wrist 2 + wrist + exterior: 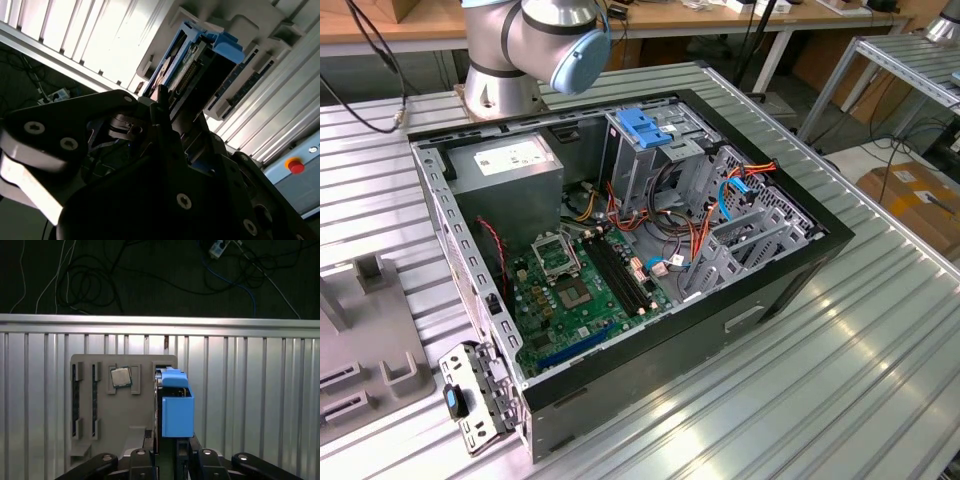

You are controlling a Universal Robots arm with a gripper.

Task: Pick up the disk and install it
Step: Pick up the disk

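One disk [177,410], on edge above the grey holder [125,415], blue carrier along its rim. Gripper [167,452] right at the disk's near end in the first wrist view; cannot tell whether clamped on it or loose. Square chip [120,376] in a pocket of the holder. White sticker on the power supply [510,160] inside the open case [670,360], print too small to read. Ribbed metal table [800,380] under everything. Dark floor with loose cables [90,280] past the table's edge. Wooden bench [420,20] and cardboard box [912,200] beyond, red button [295,165] off to one side.
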